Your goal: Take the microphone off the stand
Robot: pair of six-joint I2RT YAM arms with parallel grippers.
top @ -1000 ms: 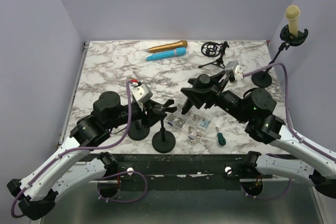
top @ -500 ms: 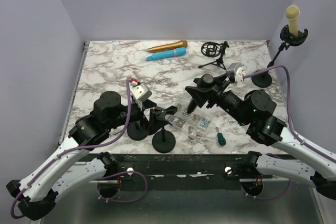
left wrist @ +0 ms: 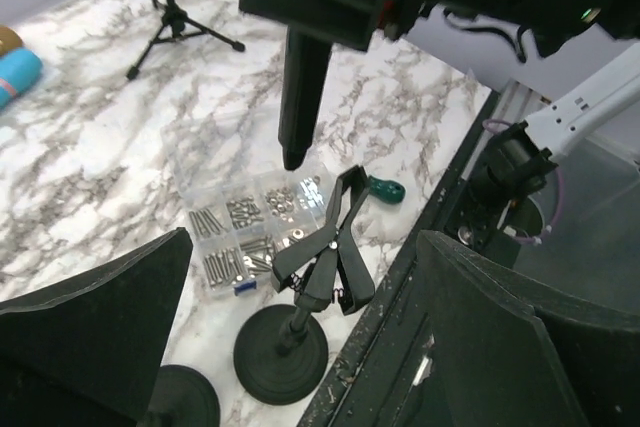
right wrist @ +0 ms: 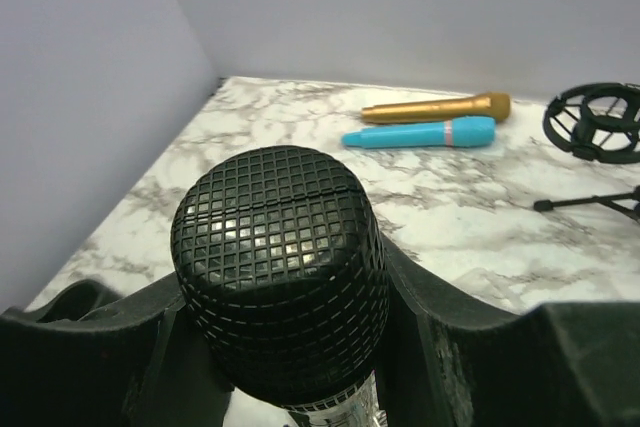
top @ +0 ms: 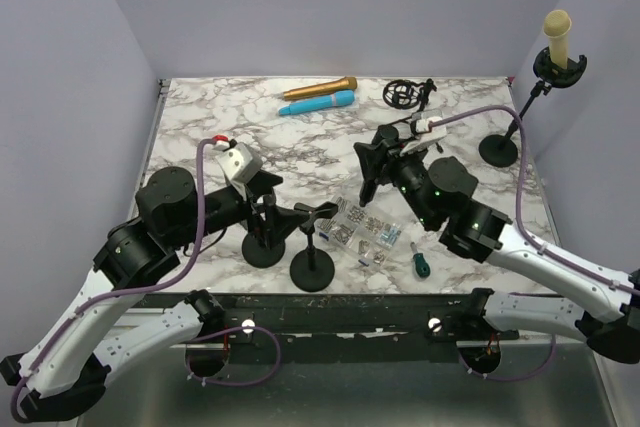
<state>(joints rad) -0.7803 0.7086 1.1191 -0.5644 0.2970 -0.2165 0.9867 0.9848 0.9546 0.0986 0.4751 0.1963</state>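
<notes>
Marble-patterned table (top: 200, 117), seen from above: a round-based stand (top: 262, 250) sits directly under the left claw (top: 272, 205), a clip-topped stand (top: 312, 272) just to that claw's right. A clear box of screws (top: 365, 232) lies below the right claw (top: 372, 172), a green-handled screwdriver (top: 420, 262) nearer the front edge. Beyond the right claw rest a gold microphone (top: 320, 88) and a blue microphone (top: 318, 103), side by side, and a tripod shock mount (top: 405, 95). Farther to that claw's right stands a third stand's base (top: 498, 150).

Black microphone (right wrist: 280, 297): grid-mesh head, plain dark handle; off the stand (left wrist: 312, 272), clamped at the head end in the right gripper (top: 370, 175); raised, handle pointing down; stand black, round-based, upright; its clip empty; near the table's front edge.
</notes>
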